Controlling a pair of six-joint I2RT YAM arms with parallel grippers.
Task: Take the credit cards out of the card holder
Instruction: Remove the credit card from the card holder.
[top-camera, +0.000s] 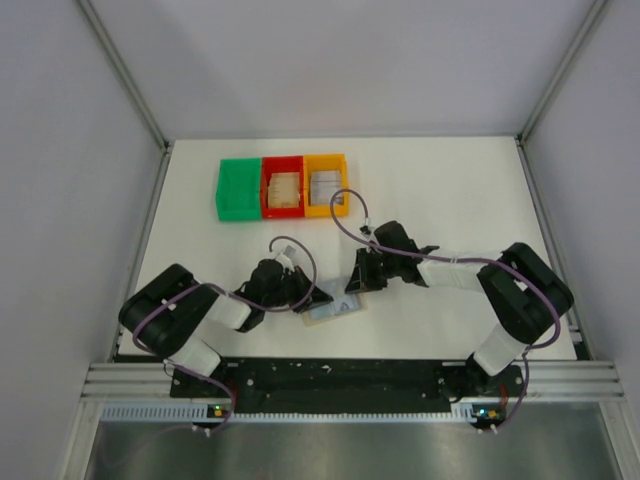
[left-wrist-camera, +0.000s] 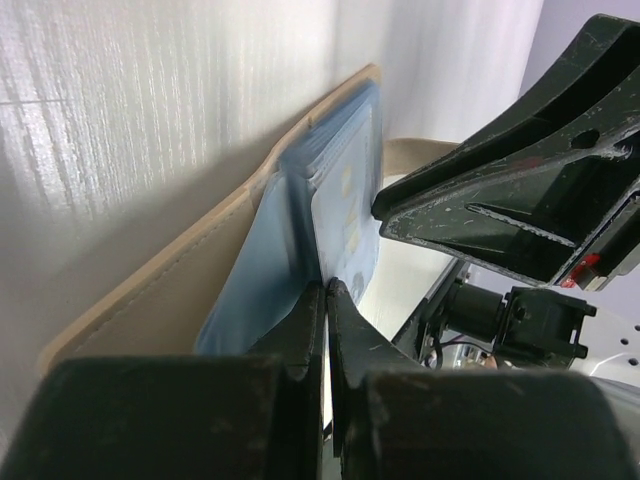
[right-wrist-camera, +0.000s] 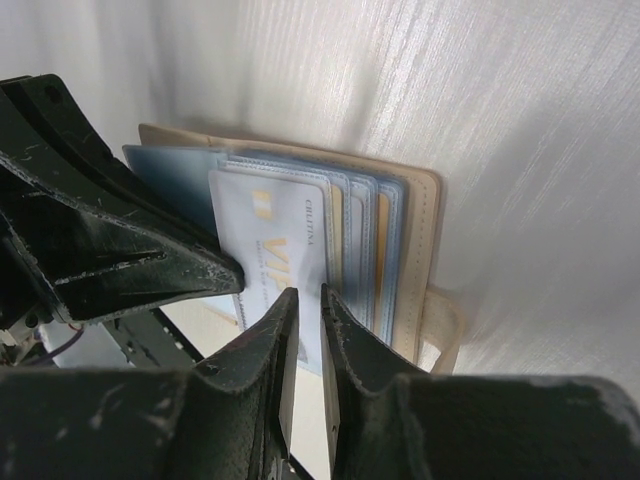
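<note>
- Card holder (top-camera: 335, 308) is lying open on the tabletop (top-camera: 450, 190), close to the near edge, between both claws.
- Left claw (left-wrist-camera: 325, 295) is clenching the holder's blue-grey lining at its left side.
- Right claw (right-wrist-camera: 302, 300) is slightly open over a grey-silver card (right-wrist-camera: 275, 240) jutting from its pocket.
- Tan cards (top-camera: 284, 188) are sitting in the far red bin (top-camera: 283, 159), grey cards (top-camera: 325, 184) in the orange bin (top-camera: 326, 157) just right of it.

From above, the left fingers (top-camera: 303, 296) and right fingers (top-camera: 358, 287) cover only the edges of the card holder (top-camera: 338, 311). The contents of the red bin (top-camera: 283, 187) beyond it are tan cards. In the right wrist view, the fingers hide the front card's (right-wrist-camera: 272, 222) lower print.
</note>
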